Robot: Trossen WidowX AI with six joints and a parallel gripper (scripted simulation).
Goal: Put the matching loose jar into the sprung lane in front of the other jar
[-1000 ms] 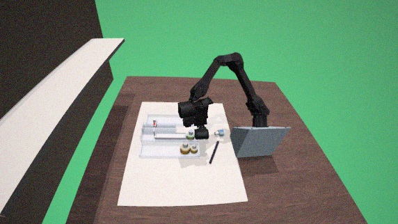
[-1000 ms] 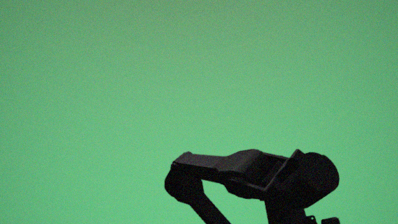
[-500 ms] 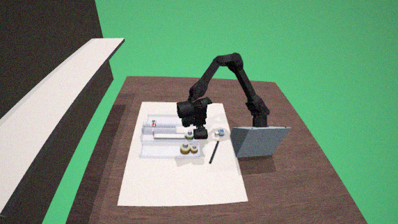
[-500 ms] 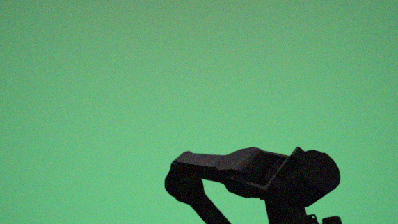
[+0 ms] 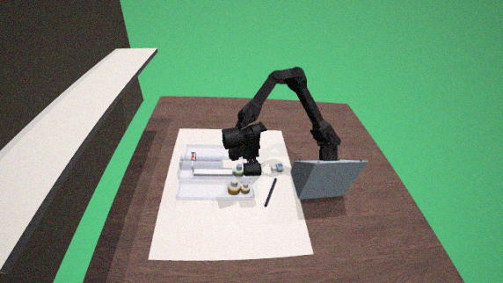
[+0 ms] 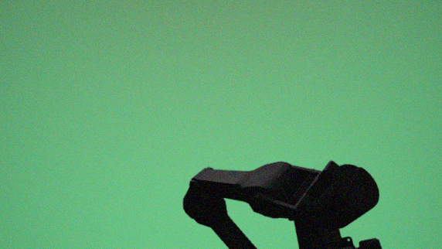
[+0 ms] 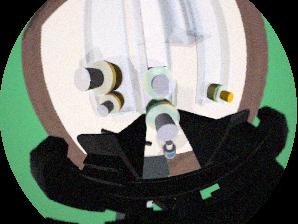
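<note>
A pale green jar with a grey lid [image 5: 238, 170] [image 7: 159, 82] stands in the middle, sprung lane [image 5: 185, 174] near its front end. My gripper [image 5: 252, 169] [image 7: 160, 113] is shut on a matching pale green jar with a grey lid [image 7: 166, 127]. The held jar is upright, in line with the lane and directly in front of the other jar. They look touching or nearly so. Whether its base is on the lane floor is hidden, as is the front stop. In the top view the fingers hide the held jar. The exterior view shows only the arm.
Two amber jars [image 5: 233, 187] [image 7: 106, 77] stand in the neighbouring lane. An orange-capped jar [image 7: 215, 92] is in the opposite lane. A blue-and-grey bottle [image 5: 278, 167] [image 7: 170, 150] and a dark pen [image 5: 271, 192] lie in front. A tilted grey panel [image 5: 327, 180] stands near the arm base.
</note>
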